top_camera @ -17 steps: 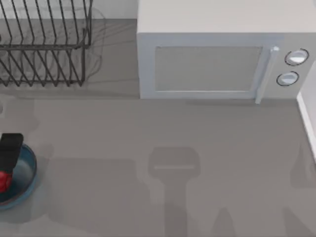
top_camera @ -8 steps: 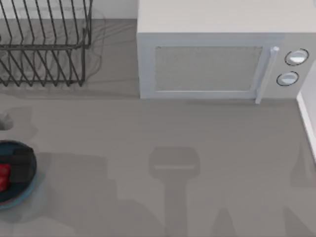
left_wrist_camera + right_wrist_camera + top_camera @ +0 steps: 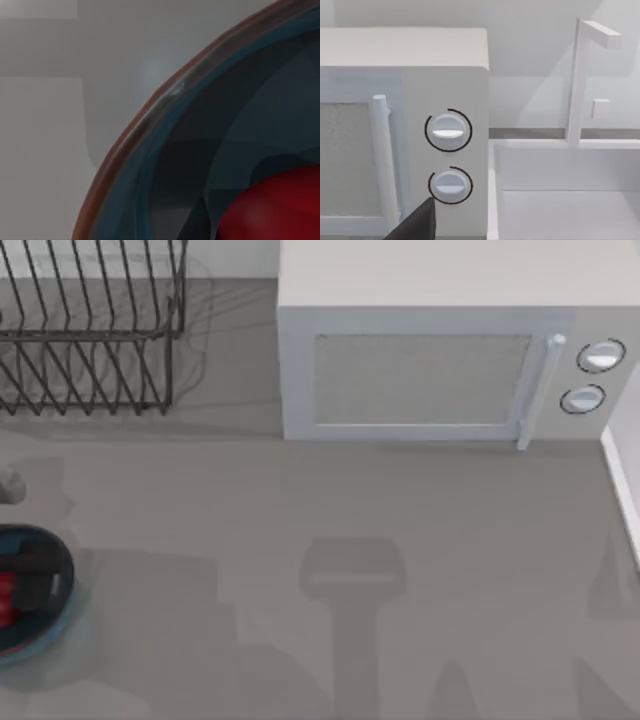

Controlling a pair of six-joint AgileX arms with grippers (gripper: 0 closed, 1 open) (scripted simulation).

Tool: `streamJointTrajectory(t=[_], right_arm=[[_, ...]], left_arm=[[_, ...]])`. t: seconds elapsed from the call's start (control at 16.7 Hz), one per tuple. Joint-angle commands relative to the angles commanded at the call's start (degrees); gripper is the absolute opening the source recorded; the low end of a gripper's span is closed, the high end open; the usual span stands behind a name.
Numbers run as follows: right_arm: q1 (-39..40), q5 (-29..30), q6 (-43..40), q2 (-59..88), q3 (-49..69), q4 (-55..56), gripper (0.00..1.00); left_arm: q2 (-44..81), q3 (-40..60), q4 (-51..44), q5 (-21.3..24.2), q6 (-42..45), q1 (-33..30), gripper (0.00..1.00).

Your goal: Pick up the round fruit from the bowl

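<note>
The bowl (image 3: 52, 632), blue with a darker rim, sits at the table's far left edge. The round fruit (image 3: 5, 598) lies inside it as a small red patch. My left gripper (image 3: 32, 575) hangs as a dark mass directly over the bowl, covering most of its inside and part of the fruit. Close up in the left wrist view, the bowl's rim (image 3: 150, 115) curves across and the glossy red fruit (image 3: 272, 210) lies just inside it. The right arm is parked off to the right; a dark fingertip (image 3: 417, 225) of its gripper shows in front of the microwave.
A wire dish rack (image 3: 90, 330) stands at the back left. A white microwave (image 3: 440, 360) with two knobs takes up the back middle and right. A white sink basin (image 3: 560, 200) with a faucet (image 3: 580, 75) lies beside the microwave, at the right.
My left gripper has moved from the bowl's back rim to right over the bowl and now hides more of the fruit. The right side has not changed.
</note>
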Motion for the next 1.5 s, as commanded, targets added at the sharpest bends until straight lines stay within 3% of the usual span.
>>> streamJointTrajectory(t=[0.54,1.02,1.08,1.32,1.5], right_arm=[[0.0,0.0,0.0,0.0,0.0,0.0,1.00],[0.0,0.0,0.0,0.0,0.0,0.0,1.00],[0.0,0.0,0.0,0.0,0.0,0.0,1.00],[0.0,0.0,0.0,0.0,0.0,0.0,1.00],[0.0,0.0,0.0,0.0,0.0,0.0,1.00]], left_arm=[[0.0,0.0,0.0,0.0,0.0,0.0,0.02],[0.0,0.0,0.0,0.0,0.0,0.0,0.00],[-5.4,2.7,-3.9,-1.5,-0.2,-0.3,0.00],[-5.0,6.6,-7.9,-1.5,-0.3,-0.3,0.00],[-4.8,15.7,-17.2,-1.5,-0.3,-0.4,0.00]])
